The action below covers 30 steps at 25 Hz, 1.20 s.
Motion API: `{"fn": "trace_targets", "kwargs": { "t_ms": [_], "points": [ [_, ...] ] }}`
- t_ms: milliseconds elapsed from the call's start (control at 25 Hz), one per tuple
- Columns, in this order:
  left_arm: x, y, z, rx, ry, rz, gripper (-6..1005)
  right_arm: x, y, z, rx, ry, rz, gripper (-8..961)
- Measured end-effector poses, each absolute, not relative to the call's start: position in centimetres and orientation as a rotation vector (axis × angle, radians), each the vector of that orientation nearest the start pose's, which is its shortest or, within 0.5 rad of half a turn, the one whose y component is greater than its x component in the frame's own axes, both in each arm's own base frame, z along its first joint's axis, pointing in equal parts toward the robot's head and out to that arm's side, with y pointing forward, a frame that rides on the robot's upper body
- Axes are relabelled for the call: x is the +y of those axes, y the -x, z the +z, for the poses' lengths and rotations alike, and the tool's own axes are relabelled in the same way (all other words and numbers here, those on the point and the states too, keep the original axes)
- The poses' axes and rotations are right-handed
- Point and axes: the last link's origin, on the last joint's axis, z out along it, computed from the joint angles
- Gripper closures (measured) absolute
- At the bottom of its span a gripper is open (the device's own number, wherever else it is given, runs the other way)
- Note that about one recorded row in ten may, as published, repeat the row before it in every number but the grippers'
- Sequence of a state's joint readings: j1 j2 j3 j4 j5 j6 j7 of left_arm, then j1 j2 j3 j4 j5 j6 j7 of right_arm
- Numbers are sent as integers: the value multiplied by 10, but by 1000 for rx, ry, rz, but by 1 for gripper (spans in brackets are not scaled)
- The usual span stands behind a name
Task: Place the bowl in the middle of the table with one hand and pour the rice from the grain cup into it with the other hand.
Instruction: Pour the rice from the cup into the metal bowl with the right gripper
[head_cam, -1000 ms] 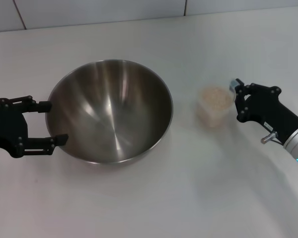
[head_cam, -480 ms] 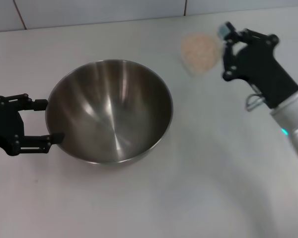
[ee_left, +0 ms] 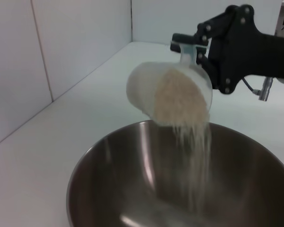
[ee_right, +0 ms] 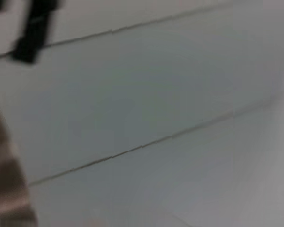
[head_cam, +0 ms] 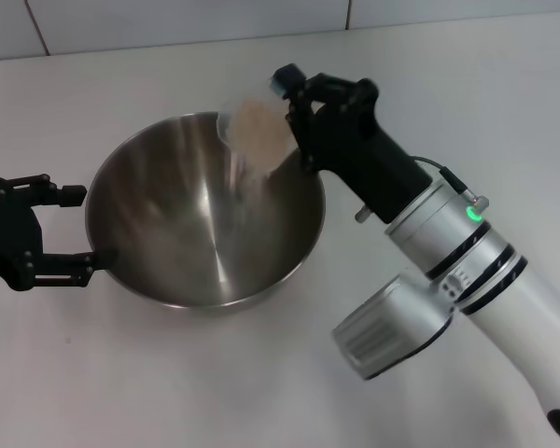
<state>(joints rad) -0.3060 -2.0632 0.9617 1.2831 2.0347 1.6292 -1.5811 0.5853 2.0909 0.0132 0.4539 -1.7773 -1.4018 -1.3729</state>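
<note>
I have the right gripper (head_cam: 294, 117) pinching the cup (head_cam: 255, 133) by its handle, tipped well over above the bowl's (head_cam: 205, 210) rim at about 1 o'clock. Rice (ee_left: 182, 101) runs out of the mouth in a thin stream and falls into the bowl.

The left gripper (head_cam: 79, 231) sits at the bowl's 9 o'clock, fingers spread, one either side of the rim's edge line; I can't tell whether they touch the steel.

The bowl stands on the table (head_cam: 168, 373), roughly central in my head view.

On handling, I judge the cup light and thin-walled, likely to flex or slip if squeezed hard, so a grip on the handle, as now, looks right. It gets lighter as it empties. The rice flows freely and can bounce off polished steel, so I'd keep the mouth well inside the rim. The bowl seems stiff, slick and easy to nudge; the thin rim is the only real place to take hold.

The bowl's floor shows in my head view and still looks mostly bare, so little rice has landed. The far finger on the handle is partly hidden behind the cup. My right wrist view shows mostly blurred tiled wall, with a dark finger and a brownish patch at the left.
</note>
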Motion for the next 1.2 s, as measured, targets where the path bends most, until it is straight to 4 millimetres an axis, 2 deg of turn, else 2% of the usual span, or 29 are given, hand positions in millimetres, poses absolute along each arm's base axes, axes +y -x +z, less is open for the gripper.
{"fn": "trace_targets", "kwargs": {
  "t_ms": [240,720,920,1080,1200],
  "points": [
    [307,245,58,-315,2793,-261,147,289,-190,-104,-1202,1419,27,952],
    [308,241,55,-299,2812,-262,147,284,-179,-122,-1665,1036,-367,952],
    [309,240,55,-294,2817,-265,147,276,-175,-135,-1837,912,-437,952],
    [309,239,54,-293,2820,-266,147,275,-176,-142,-1933,863,-461,952],
    [308,239,54,-295,2821,-267,147,277,-176,-141,-1903,893,-472,951]
  ]
}}
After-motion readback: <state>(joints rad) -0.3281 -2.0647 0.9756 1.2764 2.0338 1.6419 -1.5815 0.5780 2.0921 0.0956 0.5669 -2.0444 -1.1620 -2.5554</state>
